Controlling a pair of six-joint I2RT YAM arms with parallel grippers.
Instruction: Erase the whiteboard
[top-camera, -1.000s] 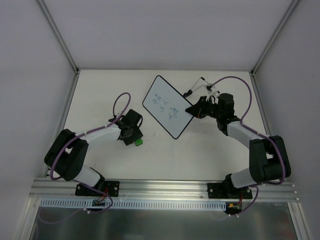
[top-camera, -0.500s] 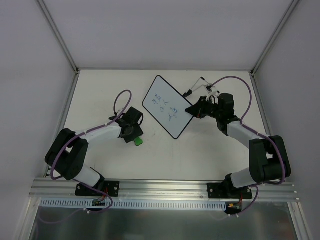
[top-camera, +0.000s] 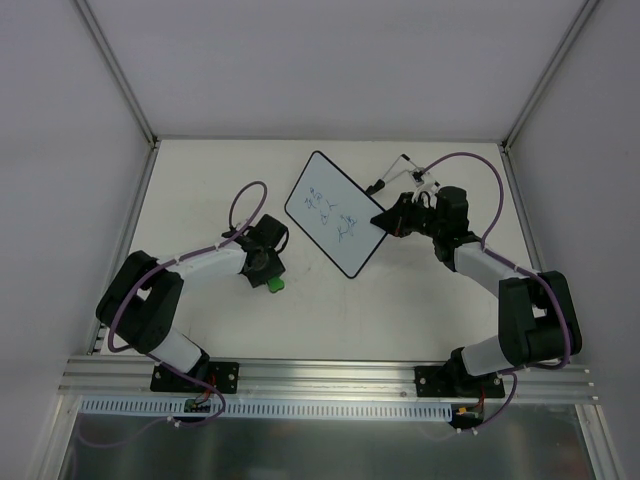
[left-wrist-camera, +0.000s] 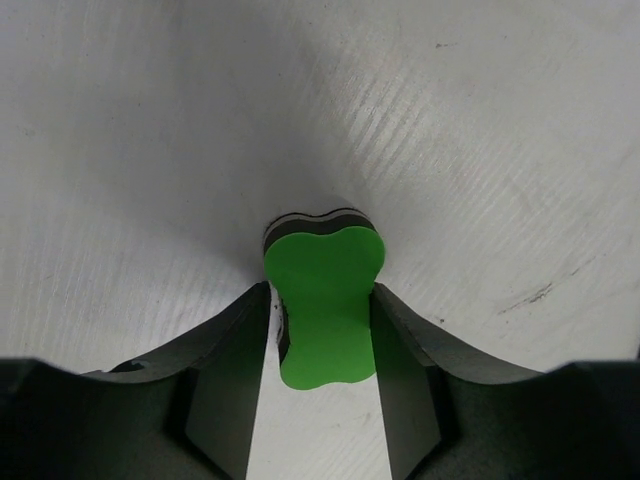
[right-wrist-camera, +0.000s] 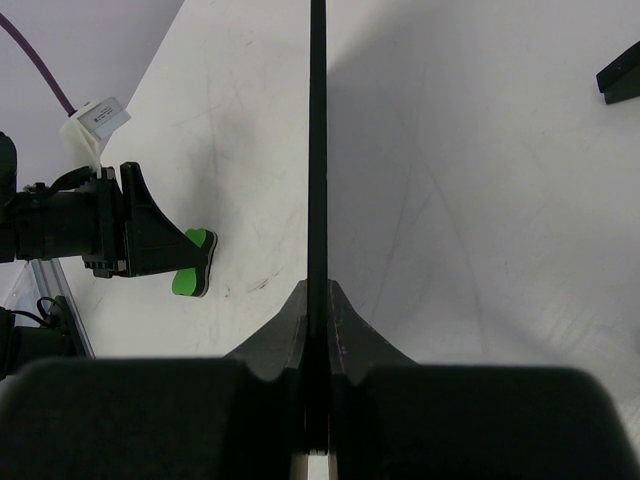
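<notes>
We are looking from above at the white table (top-camera: 420, 300), and the whiteboard (top-camera: 335, 213) is lying a little above the middle of the frame, turned diagonally, with its long sides running from upper left to lower right. Small blue-green scribbles (top-camera: 338, 218) are showing on its white face. The right gripper (top-camera: 385, 220) is reaching in from the right and is meeting the board at its right corner. In the right wrist view the board (right-wrist-camera: 318, 150) is appearing only as a thin dark line, seen from its edge, and it is running straight into the right gripper (right-wrist-camera: 318, 300). The two fingers there are pressing together on this edge with no gap, so this claw is fully closed and is holding the whiteboard. To the left of the board and apart from it, the left gripper (top-camera: 268, 272) is pointing down at the green eraser (top-camera: 276, 284) on the table. In the left wrist view the eraser (left-wrist-camera: 322, 310), peanut-shaped with a dark layer under the green one, is sitting between the two black fingers (left-wrist-camera: 230, 350) of the left gripper (left-wrist-camera: 320, 300). This claw is standing only as wide as the eraser, and both fingers are seeming to touch its sides. A small black object (right-wrist-camera: 620, 80) is lying at the upper right of the right wrist view.
</notes>
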